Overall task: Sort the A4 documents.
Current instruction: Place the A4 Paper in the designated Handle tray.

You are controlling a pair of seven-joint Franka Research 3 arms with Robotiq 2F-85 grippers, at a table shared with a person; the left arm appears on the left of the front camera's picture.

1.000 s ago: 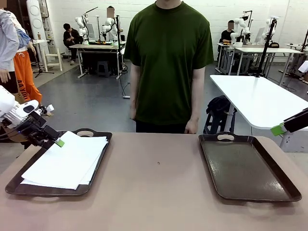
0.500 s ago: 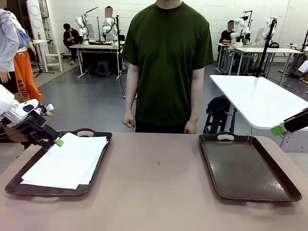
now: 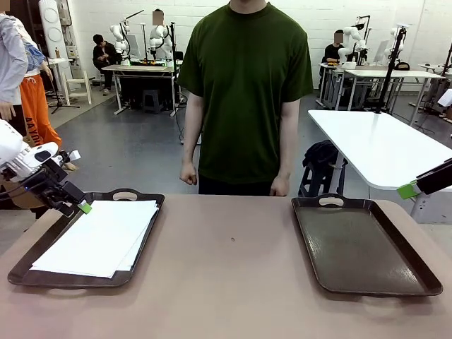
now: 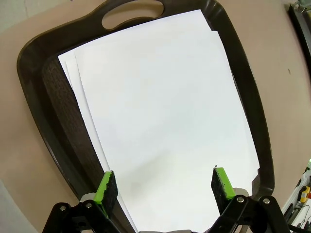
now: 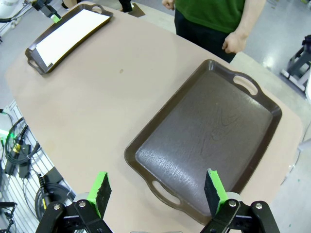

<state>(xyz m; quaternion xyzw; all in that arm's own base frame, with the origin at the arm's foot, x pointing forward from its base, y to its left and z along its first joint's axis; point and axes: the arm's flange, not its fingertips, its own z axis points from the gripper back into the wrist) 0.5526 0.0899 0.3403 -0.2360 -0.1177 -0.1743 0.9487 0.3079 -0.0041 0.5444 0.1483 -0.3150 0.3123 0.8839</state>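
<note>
Left gripper, jaws released, is hovering at the stacked A4 documents' six-o'clock edge; pinching might be lifting several sheets together.

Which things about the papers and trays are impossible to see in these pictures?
- A4 documents, left wrist view: sheet count unclear; the top sheet covers the rest.
- Left tray, front view: floor mostly hidden by paper.
- Right gripper, front view: cut off by the edge.
</note>
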